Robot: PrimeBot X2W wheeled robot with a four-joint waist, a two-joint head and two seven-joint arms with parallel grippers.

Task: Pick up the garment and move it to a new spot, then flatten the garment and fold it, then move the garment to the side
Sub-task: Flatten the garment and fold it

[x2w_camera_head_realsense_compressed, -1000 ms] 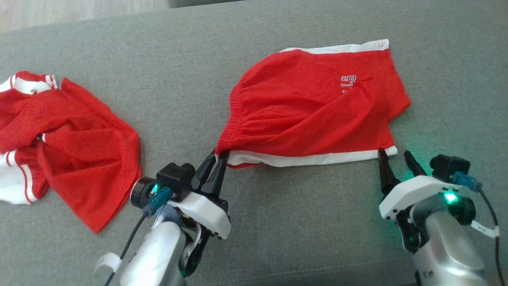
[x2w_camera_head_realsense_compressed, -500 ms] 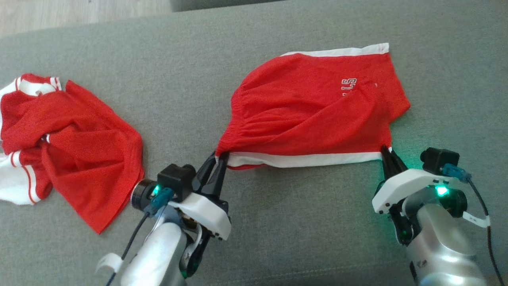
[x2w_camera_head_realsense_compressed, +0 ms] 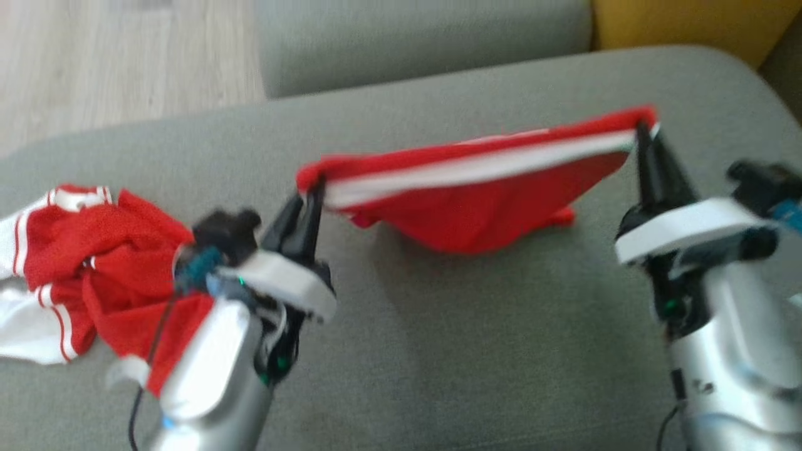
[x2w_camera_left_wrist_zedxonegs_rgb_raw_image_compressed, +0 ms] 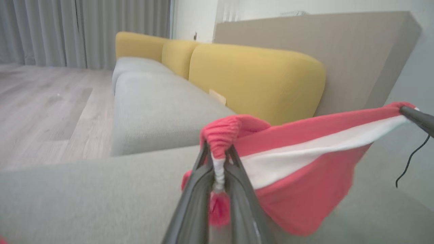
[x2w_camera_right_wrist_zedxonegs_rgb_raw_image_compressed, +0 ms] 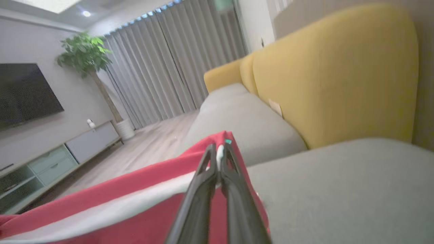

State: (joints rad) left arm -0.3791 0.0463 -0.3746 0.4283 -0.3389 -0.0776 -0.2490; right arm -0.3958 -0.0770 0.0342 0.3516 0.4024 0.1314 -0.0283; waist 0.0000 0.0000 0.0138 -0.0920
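My left pincer and right pincer each clamp shut on an end of the red white-trimmed fabric shorts, strung taut between them, long axis left-right.

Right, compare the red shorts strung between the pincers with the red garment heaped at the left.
The shorts hang lifted by one taut edge; the heaped garment lies crumpled on the cushion. The left pincer and right pincer pinch the shorts' corners; nothing grips the heaped garment. The shorts show one long white band; the heaped garment, white patches with thin red stripes. Both are red with white trim.
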